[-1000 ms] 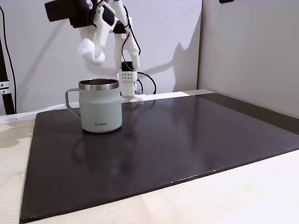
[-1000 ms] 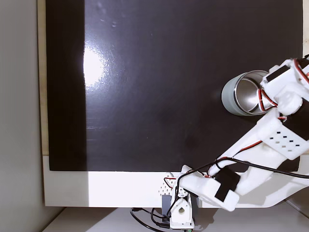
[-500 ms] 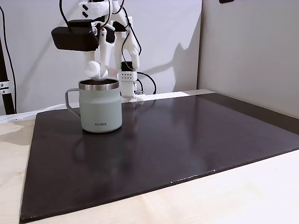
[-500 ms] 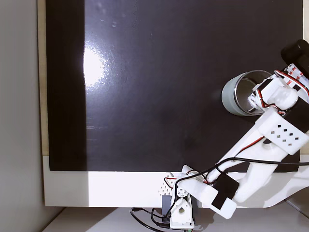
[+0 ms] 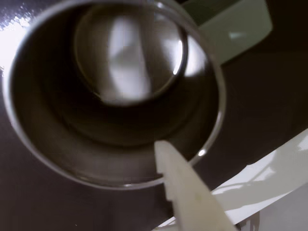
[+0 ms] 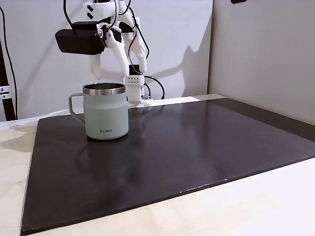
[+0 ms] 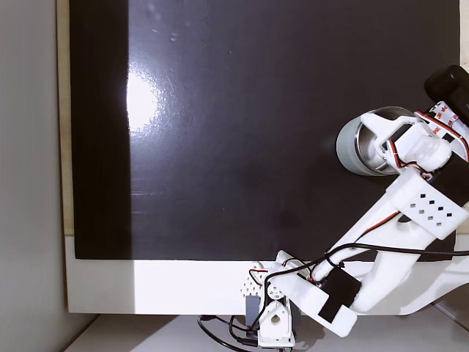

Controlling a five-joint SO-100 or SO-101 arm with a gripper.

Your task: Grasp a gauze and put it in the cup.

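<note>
One pincer point(image 6: 107, 66) hovering directly above the cup point(image 6: 105, 117), fingers spreading apart and gripping nothing, cup standing upright on the dark mat point(image 6: 197, 147), handle pointing left in this fixed view.

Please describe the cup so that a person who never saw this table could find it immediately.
Look at the large dark mat covering the pale wooden table. The cup stands near its back left corner in that fixed view, below the gripper. It is sage-green, with a shiny steel rim and a side handle.

Pale room, dark work surface
A glossy black mat point(image 6: 172, 152) covers the light wooden counter point(image 6: 256, 206); plain white walls point(image 6: 261, 49) behind.
</note>
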